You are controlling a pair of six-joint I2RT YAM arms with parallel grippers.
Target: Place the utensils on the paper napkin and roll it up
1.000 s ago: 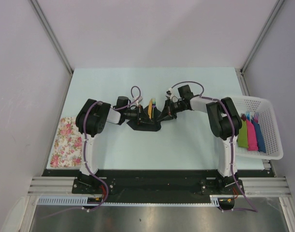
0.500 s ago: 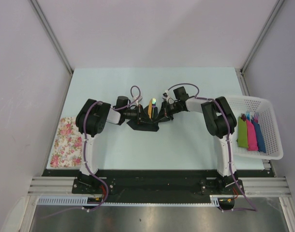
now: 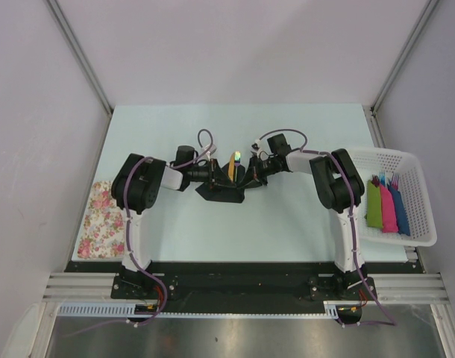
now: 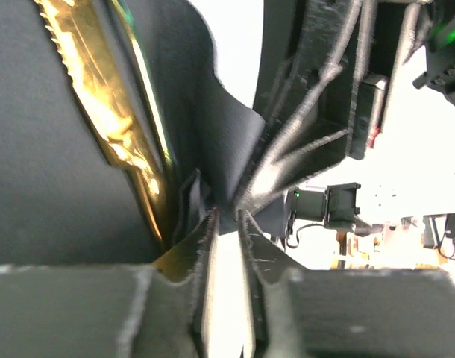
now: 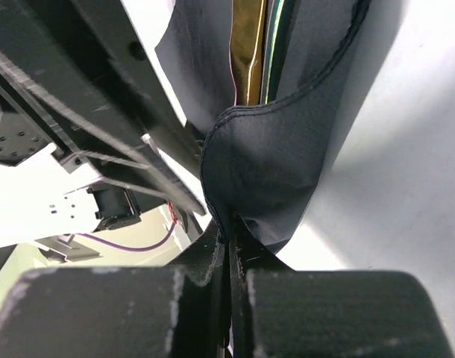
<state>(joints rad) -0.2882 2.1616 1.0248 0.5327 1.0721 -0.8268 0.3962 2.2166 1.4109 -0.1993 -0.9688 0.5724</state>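
Left hand cracked a sliver, my fingers barely apart, napkin edge right at the tips, not clamped. Right hand pinched tight on the same edge. Napkin sits mid-desk, only the right side lifted, the left side lying flat. Utensils lie inside the fold, along it.

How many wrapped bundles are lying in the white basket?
3, side by side in the white basket: green bundle leftmost, pink bundle middle, blue bundle rightmost. None looks hidden.
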